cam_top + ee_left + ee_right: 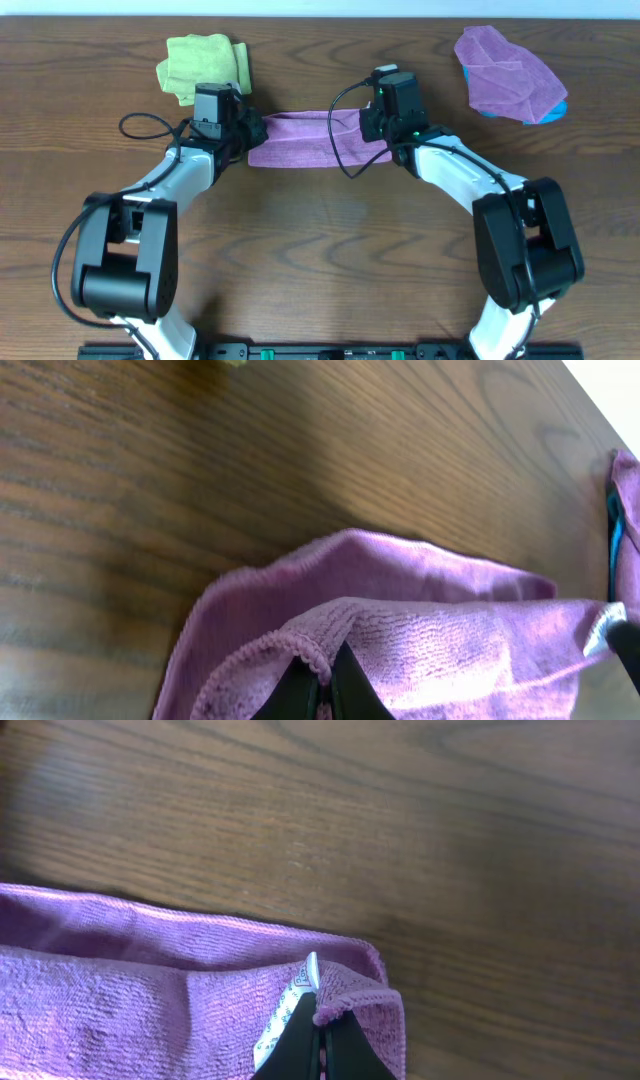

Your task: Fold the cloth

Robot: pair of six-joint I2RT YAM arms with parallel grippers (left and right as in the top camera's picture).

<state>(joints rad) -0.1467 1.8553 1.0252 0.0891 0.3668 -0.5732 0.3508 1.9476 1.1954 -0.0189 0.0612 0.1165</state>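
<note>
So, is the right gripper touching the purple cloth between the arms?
Touching. The right wrist view shows the right gripper shut on the corner of the purple cloth, with the hem pinched between its fingertips.

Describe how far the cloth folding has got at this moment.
Done: the purple cloth already lies doubled into a narrow strip. In hand: the left hand and right hand each pinch an end's upper layer. Left: probably releasing it flat, and perhaps another fold.
</note>
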